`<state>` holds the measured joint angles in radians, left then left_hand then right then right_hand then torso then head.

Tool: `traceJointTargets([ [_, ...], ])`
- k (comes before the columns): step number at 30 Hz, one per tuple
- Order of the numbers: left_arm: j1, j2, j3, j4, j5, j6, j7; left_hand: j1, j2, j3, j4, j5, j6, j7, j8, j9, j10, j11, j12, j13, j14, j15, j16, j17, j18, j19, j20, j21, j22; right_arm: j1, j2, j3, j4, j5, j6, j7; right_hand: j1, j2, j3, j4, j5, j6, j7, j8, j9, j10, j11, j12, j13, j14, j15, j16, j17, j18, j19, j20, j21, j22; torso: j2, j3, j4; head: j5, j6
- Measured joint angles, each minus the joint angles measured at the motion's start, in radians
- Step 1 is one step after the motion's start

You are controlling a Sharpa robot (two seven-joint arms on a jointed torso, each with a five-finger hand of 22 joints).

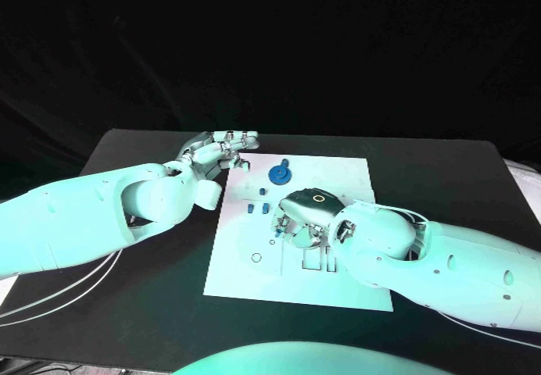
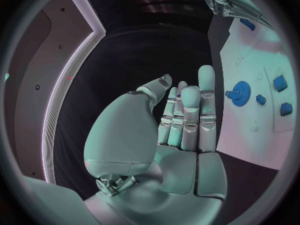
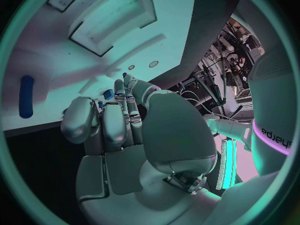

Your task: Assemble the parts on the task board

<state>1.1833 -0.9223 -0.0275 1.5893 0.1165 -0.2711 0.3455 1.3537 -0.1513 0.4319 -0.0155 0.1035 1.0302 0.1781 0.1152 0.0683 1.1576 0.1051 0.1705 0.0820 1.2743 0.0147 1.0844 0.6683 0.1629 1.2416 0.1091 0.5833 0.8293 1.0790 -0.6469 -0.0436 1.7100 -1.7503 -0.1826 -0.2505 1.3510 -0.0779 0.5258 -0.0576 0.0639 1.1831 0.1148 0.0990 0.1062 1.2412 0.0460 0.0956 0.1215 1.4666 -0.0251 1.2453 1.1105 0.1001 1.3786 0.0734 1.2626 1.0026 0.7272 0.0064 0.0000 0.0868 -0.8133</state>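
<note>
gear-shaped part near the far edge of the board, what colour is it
Blue. The gear-shaped part shows best in the left wrist view, lying on the white task board.

Board mid-table, our two hands at it.

We see the board (image 1: pixel 338 176) at the middle of the table (image 1: pixel 451 180). Our left hand (image 1: pixel 220 148) sits at the board's far left corner, over the table just beside the edge. Our right hand (image 1: pixel 302 219) is over the board's middle. A gear (image 1: pixel 281 172) lies on the board's far part, left of centre; nearer than it, two small parts (image 1: pixel 257 208) lie side by side, just left of the right hand.
</note>
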Motion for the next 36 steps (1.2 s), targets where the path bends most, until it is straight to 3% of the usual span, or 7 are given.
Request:
traceJointTargets([
  [12,0.0,0.0,0.0,0.0,0.0,0.001,-0.002,0.0,0.0,0.0,0.0,0.0,0.0,0.0,0.0,0.0,0.0,0.0,0.0,0.0,0.0,0.0,0.0,0.0,0.0,0.0,0.0,0.0,0.0,-0.014,0.022,-0.001,-0.021,0.004,0.011,0.013,-0.004,-0.004,0.0,0.0,0.0,0.001,0.002,-0.005,0.001,0.0,0.0,0.0,0.0,0.0,0.0,0.0,0.0,0.0,0.0,0.0,0.0,0.0,-0.001,0.0005,-0.001,0.007,-0.008],
  [26,0.0,0.0,0.0,0.0,0.0,0.002,-0.007,0.0,0.0,-0.003,0.003,0.0,-0.003,0.003,0.0,0.0,-0.004,-0.003,0.0,0.0,-0.007,0.0,0.0,-0.003,0.0,0.0,0.0,0.0,0.0,-0.013,0.033,0.0,-0.027,0.003,0.034,0.011,-0.004,-0.004,0.0,0.0,0.0,0.001,0.005,-0.011,0.001,0.001,0.001,-0.008,-0.002,0.0,0.0,0.0,-0.002,0.0,0.0,0.0,0.0,-0.003,-0.001,0.0009,-0.0014,0.008,-0.016],
  [28,0.0,-0.001,0.0,0.0,0.0,0.003,-0.008,0.0,0.0,-0.003,0.003,0.0,-0.004,0.003,0.0,0.0,-0.004,-0.003,0.0,0.0,-0.007,0.0,0.0,-0.003,0.0,0.0,0.0,0.0,0.0,-0.013,0.036,0.0,-0.027,0.002,0.041,0.01,-0.01,-0.01,-0.006,0.006,0.0,-0.001,0.007,-0.012,0.001,-0.007,0.008,-0.014,-0.006,0.0,0.0,0.0,-0.004,0.0,0.0,0.0,0.0,-0.004,-0.001,0.0006,-0.0014,0.008,-0.017],
  [30,0.0,-0.001,0.0,0.001,0.0,0.003,-0.009,0.004,0.004,-0.005,0.0,0.0,-0.004,0.003,0.0,0.0,-0.004,-0.003,0.0,0.0,-0.007,0.0,0.0,-0.005,0.0,0.0,0.0,0.0,-0.001,-0.013,0.038,0.0,-0.029,0.002,0.047,0.01,-0.029,-0.015,-0.013,0.013,0.0,-0.015,0.019,-0.019,0.001,-0.025,0.021,-0.029,-0.014,0.0,0.0,0.0,-0.007,0.0,0.0,0.0,0.0,-0.007,-0.001,0.0004,-0.0015,0.008,-0.017],
  [34,0.0,-0.002,0.0,0.001,0.0,0.003,-0.011,0.004,0.004,-0.005,0.0,0.0,-0.004,0.003,0.0,0.0,-0.004,-0.003,0.0,0.0,-0.007,0.0,0.0,-0.005,0.0,0.0,0.0,0.0,-0.001,-0.013,0.041,-0.001,-0.033,0.002,0.057,0.008,-0.069,-0.036,-0.038,0.029,0.008,-0.125,0.044,-0.034,-0.025,-0.132,0.045,-0.027,-0.039,0.0,0.029,0.0,-0.016,0.0,-0.012,0.018,-0.015,-0.026,-0.001,0.0,-0.0015,0.007,-0.018],
  [36,0.0,-0.002,0.0,0.002,0.0,0.003,-0.012,0.004,0.004,-0.005,0.0,0.0,-0.004,0.003,0.0,0.0,-0.004,-0.003,0.0,0.0,-0.007,0.0,0.0,-0.005,0.0,0.0,0.0,0.0,-0.001,-0.012,0.041,-0.001,-0.033,0.002,0.058,0.007,-0.059,-0.048,-0.057,0.028,0.008,-0.172,0.056,-0.034,-0.037,-0.189,0.06,-0.027,-0.058,-0.002,0.035,0.0,-0.017,0.0,-0.017,0.028,-0.019,-0.034,-0.001,0.0,-0.0015,0.007,-0.018],
])
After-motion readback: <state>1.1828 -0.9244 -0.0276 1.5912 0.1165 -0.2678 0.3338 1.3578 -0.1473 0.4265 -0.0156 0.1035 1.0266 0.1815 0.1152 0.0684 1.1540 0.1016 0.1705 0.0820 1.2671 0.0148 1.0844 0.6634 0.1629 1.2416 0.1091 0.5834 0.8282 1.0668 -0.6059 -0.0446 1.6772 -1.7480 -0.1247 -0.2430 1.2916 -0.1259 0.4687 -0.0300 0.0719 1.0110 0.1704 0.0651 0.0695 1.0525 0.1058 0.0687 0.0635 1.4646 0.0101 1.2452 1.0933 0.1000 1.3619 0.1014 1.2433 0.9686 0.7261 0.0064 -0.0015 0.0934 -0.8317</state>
